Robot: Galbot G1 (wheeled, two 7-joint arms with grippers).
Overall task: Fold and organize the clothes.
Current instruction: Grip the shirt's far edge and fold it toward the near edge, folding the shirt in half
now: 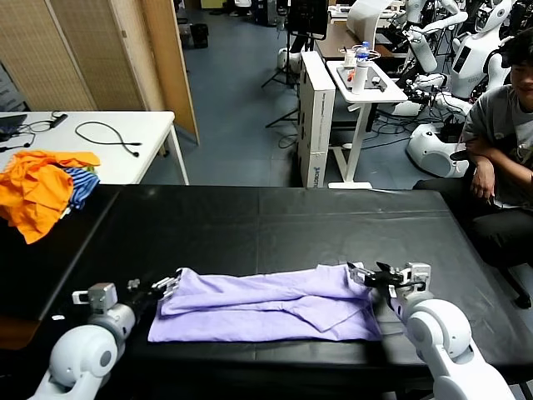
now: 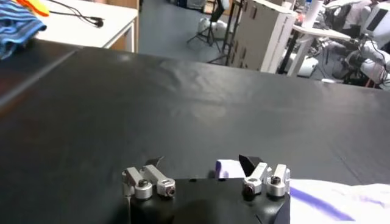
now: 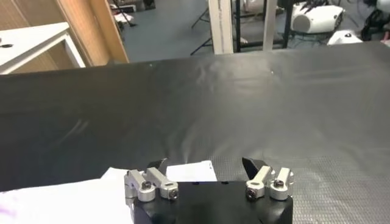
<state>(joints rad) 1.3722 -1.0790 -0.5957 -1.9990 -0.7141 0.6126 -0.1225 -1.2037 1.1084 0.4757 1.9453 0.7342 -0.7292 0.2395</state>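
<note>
The pale lavender T-shirt (image 1: 266,314) lies folded into a long band across the near part of the black table (image 1: 275,225). My left gripper (image 1: 165,285) is open at the shirt's left end; a corner of fabric (image 2: 226,168) shows between its fingers in the left wrist view, with a purple streak on the cloth (image 2: 317,202). My right gripper (image 1: 372,277) is open at the shirt's right end; a pale corner (image 3: 190,171) lies between its spread fingers. I cannot tell whether either gripper touches the cloth.
A heap of orange and blue-striped garments (image 1: 43,187) sits at the far left of the table. A white desk (image 1: 117,142) with cables stands behind it. A seated person (image 1: 500,142) is at the far right, near a white cart (image 1: 362,83).
</note>
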